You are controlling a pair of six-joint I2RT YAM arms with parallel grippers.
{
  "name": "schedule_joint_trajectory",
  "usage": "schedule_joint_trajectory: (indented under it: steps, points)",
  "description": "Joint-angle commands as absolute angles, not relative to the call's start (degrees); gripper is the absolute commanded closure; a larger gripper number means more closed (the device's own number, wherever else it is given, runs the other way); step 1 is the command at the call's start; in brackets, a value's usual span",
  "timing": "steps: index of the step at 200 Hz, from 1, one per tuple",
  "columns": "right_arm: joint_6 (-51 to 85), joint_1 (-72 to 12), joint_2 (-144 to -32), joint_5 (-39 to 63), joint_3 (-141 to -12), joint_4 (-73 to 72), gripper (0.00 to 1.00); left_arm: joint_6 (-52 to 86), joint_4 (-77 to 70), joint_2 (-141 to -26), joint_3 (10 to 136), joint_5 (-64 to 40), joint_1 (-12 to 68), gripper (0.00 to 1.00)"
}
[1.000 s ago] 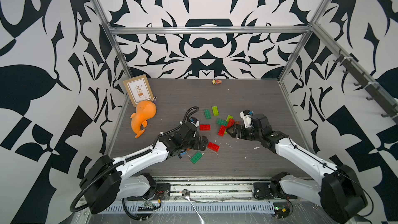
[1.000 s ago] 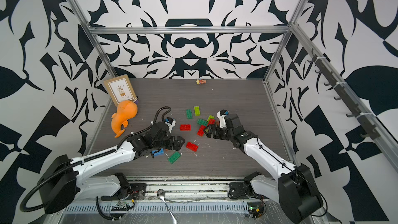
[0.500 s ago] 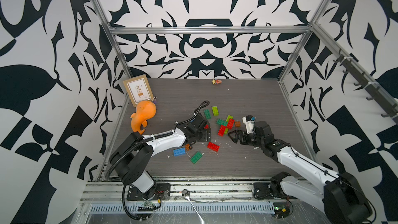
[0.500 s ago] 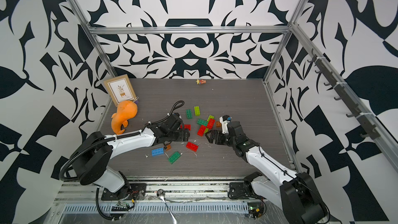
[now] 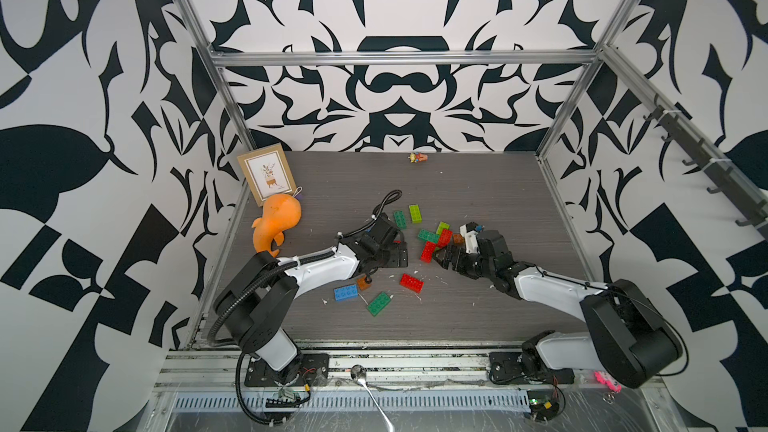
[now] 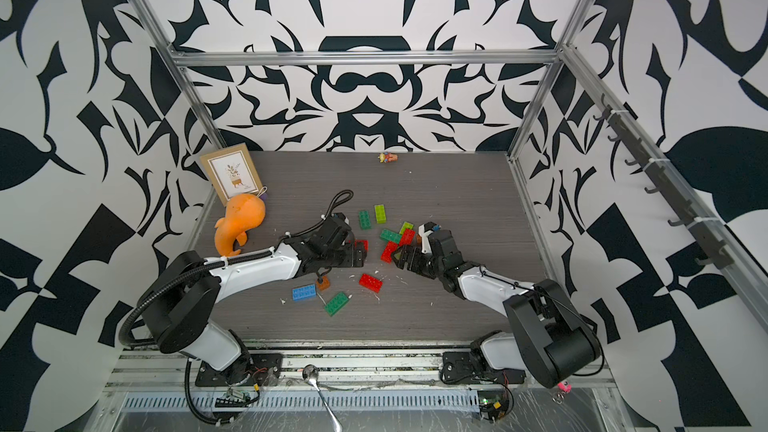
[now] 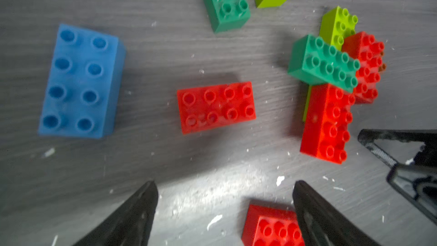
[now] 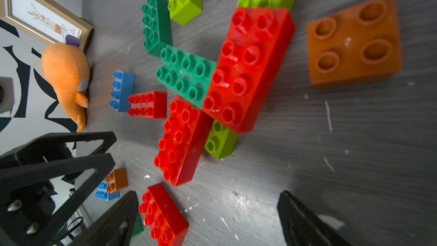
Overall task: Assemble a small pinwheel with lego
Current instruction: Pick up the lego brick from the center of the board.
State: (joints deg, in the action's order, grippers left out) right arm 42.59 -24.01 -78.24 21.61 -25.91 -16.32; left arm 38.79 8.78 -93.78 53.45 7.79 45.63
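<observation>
The table [image 5: 478,193] is dark grey wood-grain flecked with white chips. It sits inside walls [image 5: 395,97] of bold black-and-white pattern, edged by an aluminium frame [image 5: 399,61]. A picture [image 5: 268,176] and an orange plush [image 5: 278,218] stand at the left rear corner. A small figure [image 5: 417,157] lies by the back wall.

Mid-table, between the arms, lies the cluster [image 5: 434,236], studs up. Its red brick [image 8: 246,67] and second red brick [image 8: 182,138] run nearly front to back, offset from each other. Its green brick [image 8: 186,74] points crosswise toward the left arm, and lime shows beneath. An orange square [image 8: 353,39] lies near, apart.

The left gripper [image 7: 224,185] is spread and empty, with a loose red [image 7: 216,106] and a blue brick [image 7: 80,81] ahead of it. The right gripper [image 8: 208,195] is spread and empty, its tips just short of the cluster.
</observation>
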Motion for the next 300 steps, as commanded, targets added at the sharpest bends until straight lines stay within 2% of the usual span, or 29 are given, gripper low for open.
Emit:
schedule_joint_trajectory:
  steps: [1,34,48,78,133,215,253,300]
  points:
    - [45.04,-24.78,-80.88,21.54,-28.97,-22.93,0.05,38.18,9.67,-98.56,58.51,9.92,45.15,0.09]
    - [47.30,-25.20,-86.01,23.59,-29.53,-28.19,0.07,37.59,11.35,-105.39,65.72,12.26,44.75,0.14]
    - [47.94,-25.89,-86.66,24.03,-29.47,-29.96,0.07,37.88,12.54,-107.88,68.36,14.02,44.48,0.21]
    - [47.90,-26.54,-86.64,25.13,-29.62,-30.67,0.07,37.98,12.92,-111.68,71.76,15.87,43.62,0.25]
    - [44.17,-26.54,-76.40,18.96,-28.19,-16.82,0.07,36.19,11.86,-115.55,75.14,16.71,41.94,0.26]
    - [41.15,-26.54,-63.85,18.46,-26.45,-6.86,0.06,35.51,10.61,-120.44,78.69,16.20,41.80,0.33]
    - [40.66,-26.47,-62.40,18.72,-26.26,-5.58,0.06,36.44,12.08,-122.49,80.39,17.86,41.75,0.38]
    - [40.34,-26.22,-62.21,18.81,-26.57,-5.25,0.06,36.74,12.79,-122.77,80.22,18.98,41.79,0.51]
